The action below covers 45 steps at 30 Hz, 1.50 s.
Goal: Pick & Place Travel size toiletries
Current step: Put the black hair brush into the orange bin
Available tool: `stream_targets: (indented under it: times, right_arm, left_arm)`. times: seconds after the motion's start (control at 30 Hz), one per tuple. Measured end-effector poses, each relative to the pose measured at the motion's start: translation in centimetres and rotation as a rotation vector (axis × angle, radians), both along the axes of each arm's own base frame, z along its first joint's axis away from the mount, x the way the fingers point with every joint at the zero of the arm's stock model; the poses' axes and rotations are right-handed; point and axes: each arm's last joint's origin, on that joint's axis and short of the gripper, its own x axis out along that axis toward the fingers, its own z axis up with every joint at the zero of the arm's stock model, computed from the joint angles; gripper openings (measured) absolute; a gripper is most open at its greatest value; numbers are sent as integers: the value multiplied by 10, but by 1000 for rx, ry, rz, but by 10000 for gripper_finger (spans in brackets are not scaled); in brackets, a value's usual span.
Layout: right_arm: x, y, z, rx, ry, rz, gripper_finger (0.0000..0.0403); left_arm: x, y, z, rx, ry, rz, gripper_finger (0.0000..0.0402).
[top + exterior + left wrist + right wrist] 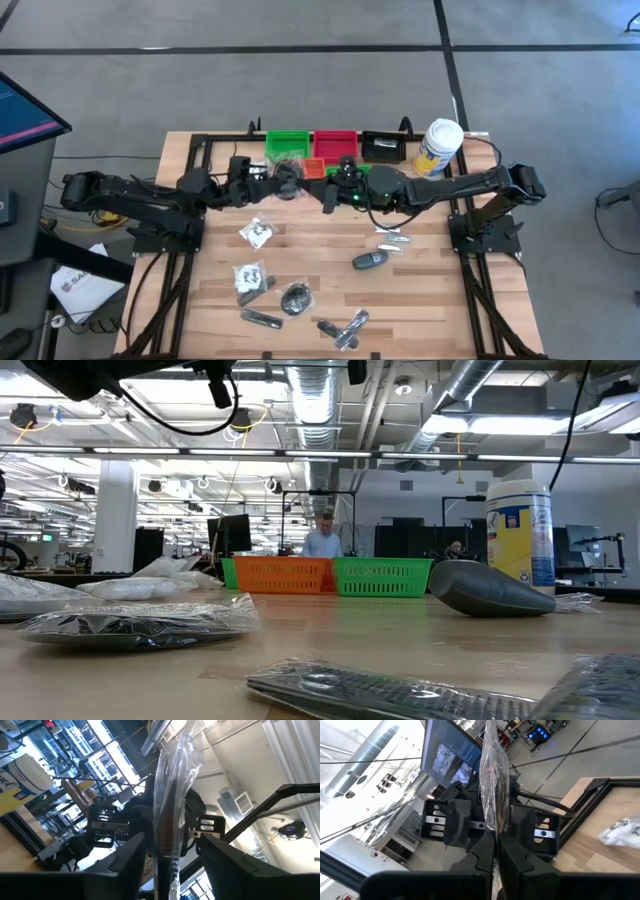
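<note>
Crinkled clear plastic packet with dark contents (492, 775) hangs in the air between both grippers, above the far edge of the wooden tabletop (420, 290), just before the green, red and black trays (335, 145). Right gripper (496, 851) clenched on the packet's edge. Left gripper (170, 847) flanks the same packet, fingers (127, 855) either side; whether they press it, cannot tell. More small packets (255, 233), a dark grey oval (370, 260) and silvery tubes (392, 240) lie across the tabletop. Tall white canister (440, 147) at far right corner. Behind: open office, two people (323, 538).
</note>
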Motion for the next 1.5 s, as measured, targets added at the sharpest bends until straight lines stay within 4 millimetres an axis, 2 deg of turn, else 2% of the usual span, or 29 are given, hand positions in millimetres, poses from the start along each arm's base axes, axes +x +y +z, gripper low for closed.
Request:
stream_targets:
  times: [0.4, 0.53, 0.7, 0.9, 1.2, 1.33, 1.5]
  right_arm:
    - [0, 0, 1, 0, -4, 4, 11]
    - [0, 1, 1, -2, -4, 24, 27]
    - [0, 2, 0, -17, 4, 67, 67]
    - [0, 4, 0, 5, 1, 158, 136]
    - [-4, 7, 1, 51, 35, 290, 248]
    - [-9, 7, 4, 70, 56, 332, 265]
    - [-17, 5, 7, 81, 92, 356, 265]
  left_arm:
    - [0, -1, 0, 12, 2, -42, 20]
    - [0, -1, 0, 10, 0, -49, 27]
    - [0, -2, 1, -1, -13, -63, 49]
    - [-1, -1, 1, 19, -16, -99, 20]
    - [-7, 4, 7, 30, -41, -151, 34]
    - [-11, 9, 11, 56, -55, -166, 21]
    - [-12, 18, 9, 60, -30, -196, 27]
